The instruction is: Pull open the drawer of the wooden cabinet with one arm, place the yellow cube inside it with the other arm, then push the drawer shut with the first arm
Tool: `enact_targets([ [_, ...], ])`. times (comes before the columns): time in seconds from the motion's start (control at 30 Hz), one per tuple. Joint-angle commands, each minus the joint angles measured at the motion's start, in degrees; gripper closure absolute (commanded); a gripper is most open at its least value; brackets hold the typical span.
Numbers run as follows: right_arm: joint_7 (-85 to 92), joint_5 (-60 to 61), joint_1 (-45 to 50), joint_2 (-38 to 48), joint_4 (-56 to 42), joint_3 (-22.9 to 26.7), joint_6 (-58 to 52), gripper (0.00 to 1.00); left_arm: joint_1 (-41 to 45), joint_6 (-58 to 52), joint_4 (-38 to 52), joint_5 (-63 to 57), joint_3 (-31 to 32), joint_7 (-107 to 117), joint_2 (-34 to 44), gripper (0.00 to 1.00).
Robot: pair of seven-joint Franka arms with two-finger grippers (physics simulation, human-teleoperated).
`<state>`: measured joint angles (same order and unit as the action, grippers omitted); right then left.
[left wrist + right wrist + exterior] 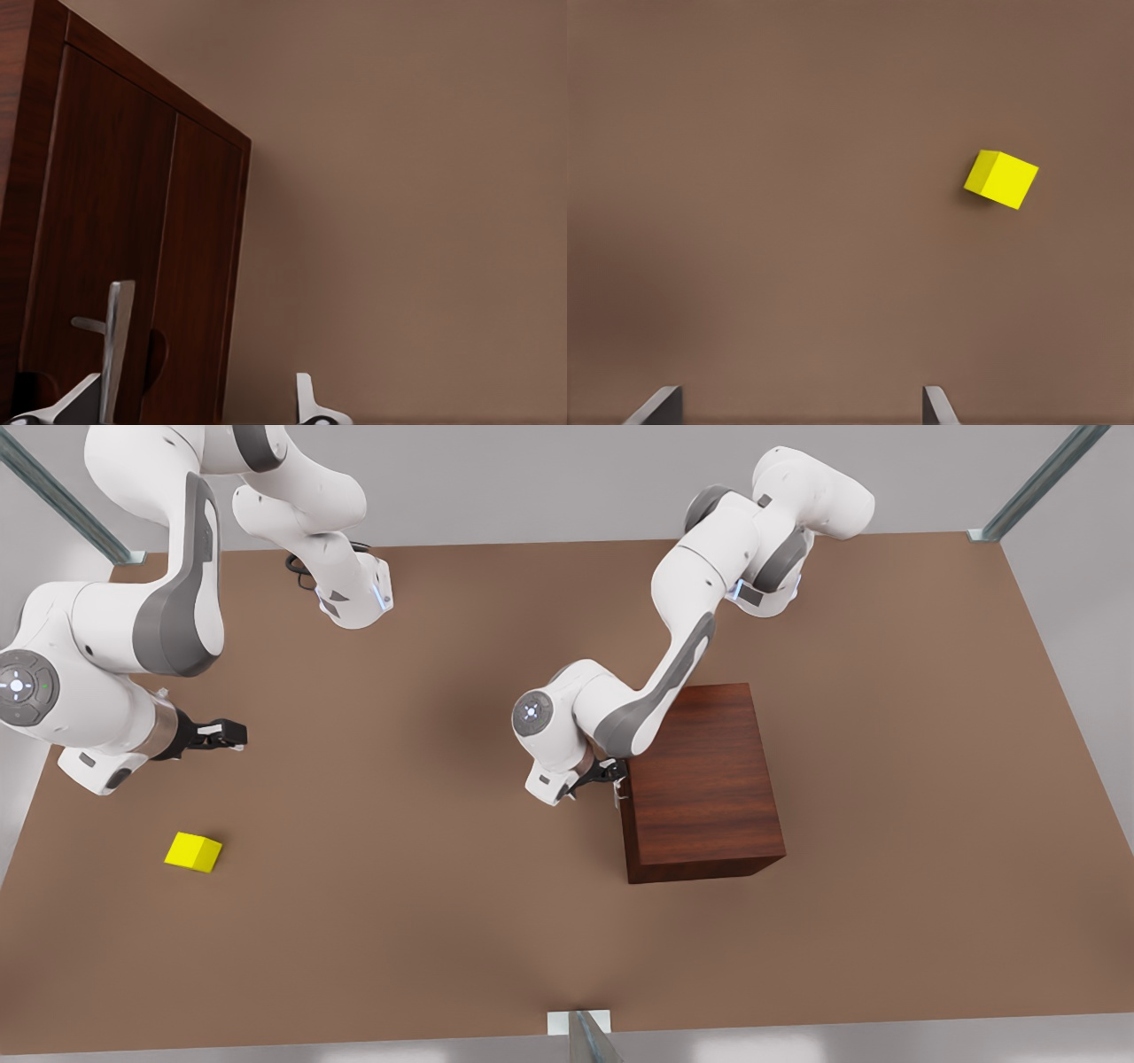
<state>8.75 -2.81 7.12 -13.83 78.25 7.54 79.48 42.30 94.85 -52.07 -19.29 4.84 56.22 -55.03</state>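
The wooden cabinet stands right of the table's middle in the front view, its drawer flush with the front. My left gripper is at that front, open, with the silver bar handle just inside one of its fingertips. In the left wrist view the left gripper faces the drawer panel. The yellow cube lies on the table at the front view's left. My right gripper hovers open behind the cube, apart from it. From the right wrist, the cube sits ahead and off to one side of the right gripper.
The brown table stretches wide between the cube and the cabinet. The two arm bases stand at the table's far edge. Metal frame posts rise at the near edge and the far corners.
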Motion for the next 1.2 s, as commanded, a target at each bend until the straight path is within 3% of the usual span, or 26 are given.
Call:
enact_targets([
  [0.0, 0.04, -0.01, 0.00, 0.04, -0.02, 0.02, -0.03, 0.00, 0.06, 0.07, 0.03, 0.13, 0.17, 1.35, -0.07, 0.00],
  [0.17, 0.13, -0.18, -0.18, 0.03, -0.11, 0.11, -0.03, 0.00, 0.33, 0.86, 0.03, 0.21, 0.25, 1.44, -0.07, 0.00],
  [0.33, 1.10, -3.09, -2.28, -5.15, -1.60, 0.37, 3.75, 0.00, 1.82, 1.39, 2.75, 0.21, -0.27, 1.35, -1.30, 0.00],
  [0.47, 1.10, 0.26, -9.93, -13.32, -2.31, 0.46, 19.22, 0.00, 2.17, 1.30, 3.02, 0.21, -0.27, 1.35, -1.57, 0.00],
  [0.73, 2.59, 1.40, -16.70, -25.80, -2.57, 0.73, 36.27, 0.00, 3.49, -1.07, 3.81, 0.30, -0.45, 2.23, -1.48, 0.00],
  [0.93, 5.93, 4.39, -18.54, -28.79, -1.17, 0.64, 38.65, 0.00, 3.23, -8.19, 3.81, 0.21, -0.36, 2.23, -0.42, 0.00],
  [1.17, 18.32, 6.32, -20.04, -28.88, 1.82, 0.64, 35.92, 0.00, 3.23, -8.28, 3.81, 0.30, -0.27, 2.31, -0.07, 0.00],
])
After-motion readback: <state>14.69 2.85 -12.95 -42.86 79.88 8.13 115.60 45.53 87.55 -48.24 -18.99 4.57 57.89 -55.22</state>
